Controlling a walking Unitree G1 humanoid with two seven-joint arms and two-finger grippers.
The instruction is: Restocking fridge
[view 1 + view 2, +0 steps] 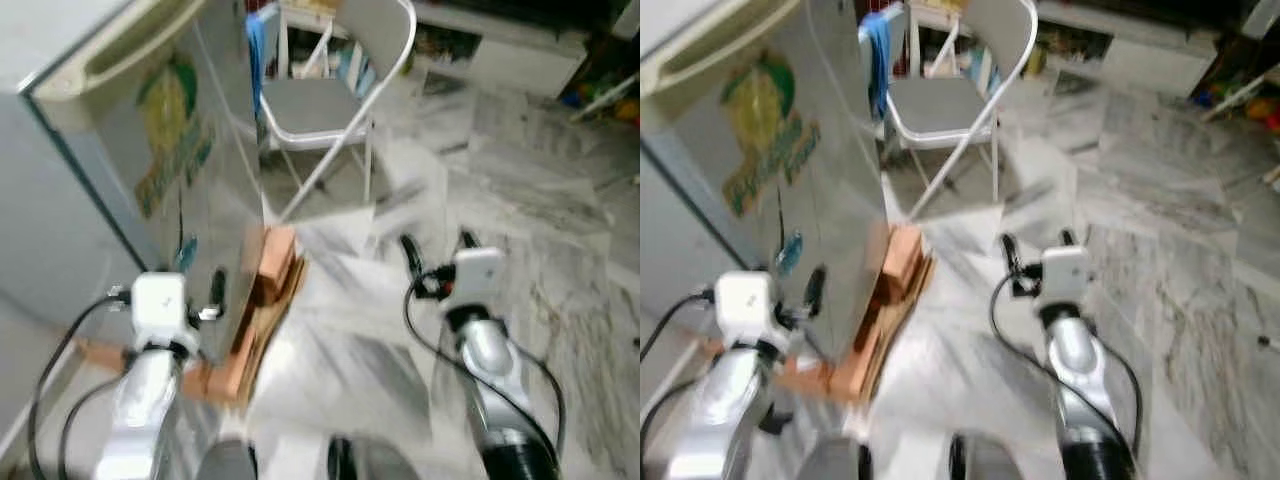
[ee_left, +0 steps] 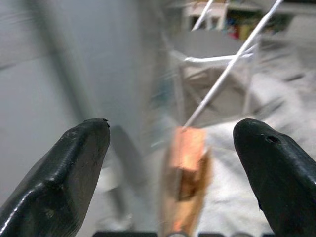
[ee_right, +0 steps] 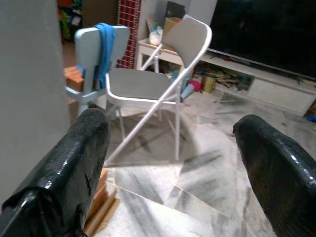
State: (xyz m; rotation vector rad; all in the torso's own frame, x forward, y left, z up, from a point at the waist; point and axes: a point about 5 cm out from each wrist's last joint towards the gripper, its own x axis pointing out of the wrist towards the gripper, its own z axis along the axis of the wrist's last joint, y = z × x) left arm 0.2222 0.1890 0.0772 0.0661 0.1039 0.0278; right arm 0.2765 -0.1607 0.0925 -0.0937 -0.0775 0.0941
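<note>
A grey fridge (image 1: 120, 150) with a green and yellow sticker on its side stands at my left, its door shut. My left gripper (image 1: 203, 272) is held up close beside the fridge's lower side wall, open and empty; the left wrist view shows its fingers (image 2: 79, 163) wide apart. My right gripper (image 1: 438, 245) hovers over the marble floor to the right of the fridge, also open with nothing in it, its fingers (image 3: 74, 163) spread in the right wrist view. The picture is blurred.
Orange bricks and boards (image 1: 270, 270) lie at the fridge's foot. Behind it stands a white folding chair (image 1: 320, 100), and a blue cloth (image 3: 103, 49) hangs on a second chair. A low TV cabinet (image 1: 520, 55) runs along the back. Grey marble floor (image 1: 540, 200) spreads to the right.
</note>
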